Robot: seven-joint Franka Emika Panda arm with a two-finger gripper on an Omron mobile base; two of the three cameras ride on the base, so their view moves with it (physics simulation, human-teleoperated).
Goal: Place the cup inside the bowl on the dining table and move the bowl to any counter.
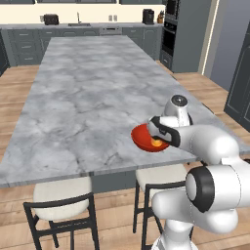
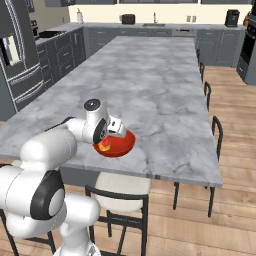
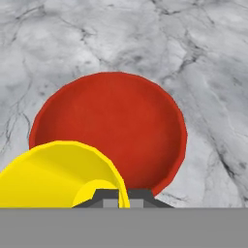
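Dining table (image 1: 83,97): a long grey-veined marble slab, with chairs (image 1: 61,205) tucked under its near edge. A counter (image 1: 29,36) with dark cabinets runs along the far wall, well apart from the work.

Bowl (image 3: 116,126): red, shallow, seen near the table's near edge in both base views. In those views it looks level and resting on the marble, though the hand hides where it meets the slab, so I cannot confirm that.

Cup (image 3: 58,174): yellow, held by the gripper at the bowl's near side, mouth turned toward the hand camera. The first half of the task appears under way.

Gripper (image 3: 117,197): jaws closed on the cup's wall, sitting at the bowl's near rim. The closure looks like a pinch on the cup's rim, judging from the hand view.

Step in hand, as judged: setting the cup into the bowl. Recommendations: once the cup is released, keep the bowl as level as a rim grip allows, since the cup will lie loose and could roll out; move slowly; clear the table edge and chair backs before swinging; lower flat onto the worktop before letting go.
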